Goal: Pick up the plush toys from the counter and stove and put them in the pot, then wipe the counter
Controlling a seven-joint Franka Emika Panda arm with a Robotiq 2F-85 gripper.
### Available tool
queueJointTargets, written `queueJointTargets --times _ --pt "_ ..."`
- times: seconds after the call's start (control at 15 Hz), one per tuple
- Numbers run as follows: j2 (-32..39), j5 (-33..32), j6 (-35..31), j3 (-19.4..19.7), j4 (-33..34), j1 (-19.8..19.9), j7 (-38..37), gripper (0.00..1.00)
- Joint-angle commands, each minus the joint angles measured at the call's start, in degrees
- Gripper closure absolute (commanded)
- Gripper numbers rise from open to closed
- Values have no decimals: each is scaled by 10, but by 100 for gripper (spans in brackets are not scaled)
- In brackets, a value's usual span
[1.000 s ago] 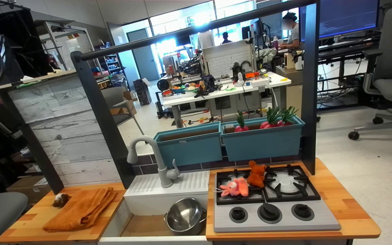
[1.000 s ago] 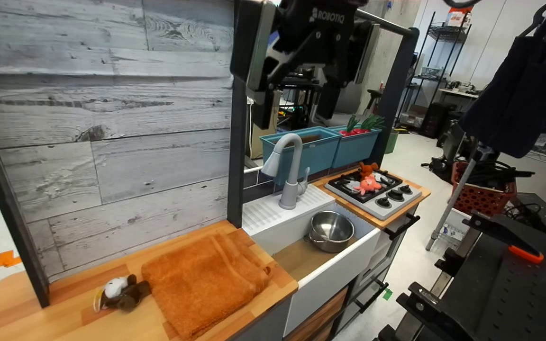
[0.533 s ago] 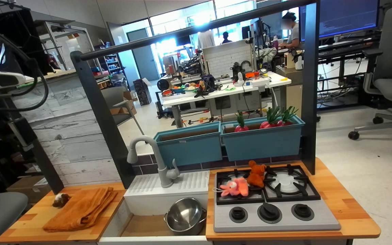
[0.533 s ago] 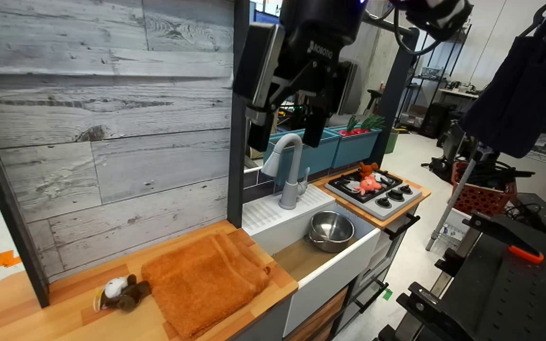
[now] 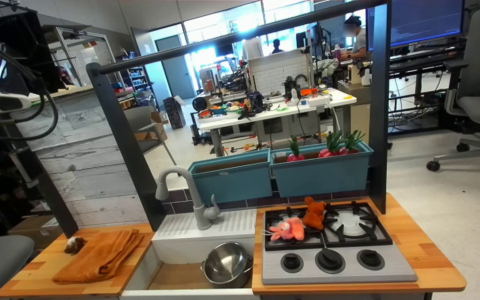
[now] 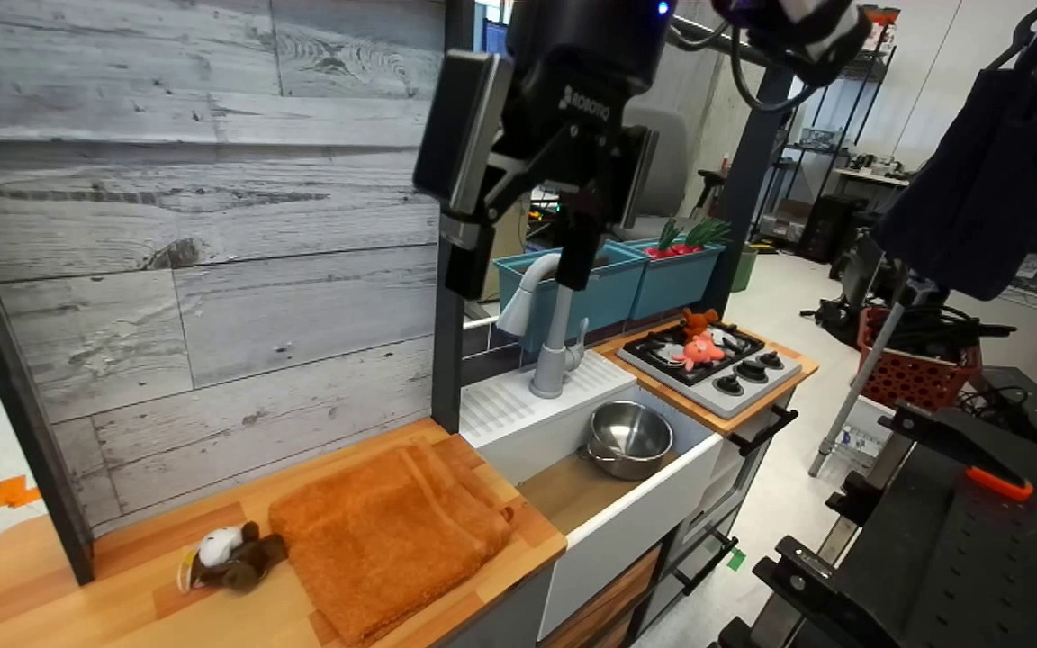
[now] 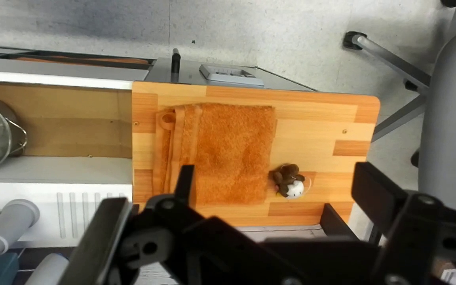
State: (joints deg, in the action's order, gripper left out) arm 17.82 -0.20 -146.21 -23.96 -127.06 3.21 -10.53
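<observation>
While the brown-and-white toy (image 7: 289,180) lies apart, the gripper (image 6: 520,286) hangs ready

Because it lies well away from the other two, the brown-and-white toy looks like the likely first pick. It rests on the counter (image 7: 315,138), right at the edge of the folded orange cloth (image 7: 232,154), perhaps touching it. A coral toy (image 5: 291,230) and a red-orange toy (image 5: 314,213) lie close together on the stove (image 5: 390,275); whether they touch is hard to tell, and taking one may nudge its neighbour.

The pot (image 5: 225,261) stands in the sink (image 6: 635,531), at the end nearer the stove. That puts it between the single toy and the pair, probably to serve both. The orange cloth presumably lies on the counter for the final wipe.

The gripper holds nothing: its fingers (image 7: 184,184) stand wide apart, well above the counter. In the wrist view the brown-and-white toy shows between them, which suggests that they are spread for a descent around it. At the sink's back rises the grey faucet (image 5: 198,204), probably the obstacle to clear on the way to the pot.
</observation>
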Motion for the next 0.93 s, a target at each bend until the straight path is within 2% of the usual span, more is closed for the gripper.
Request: queueJointTargets --times 0.0,0.27,0.47,0.6,0.73,0.8,0.87 --pt "92 -12 3 72 97 -105 -4 0" --pt "214 -29 3 137 220 -194 -31 0" --pt "312 -38 -11 184 317 -243 -61 0" --pt "375 -33 -22 198 378 -261 -69 0" --pt "428 -11 -27 181 439 -257 -58 0" --pt "373 -18 -26 189 362 -255 -54 0" --pt "397 -15 -30 188 388 -258 -53 0"
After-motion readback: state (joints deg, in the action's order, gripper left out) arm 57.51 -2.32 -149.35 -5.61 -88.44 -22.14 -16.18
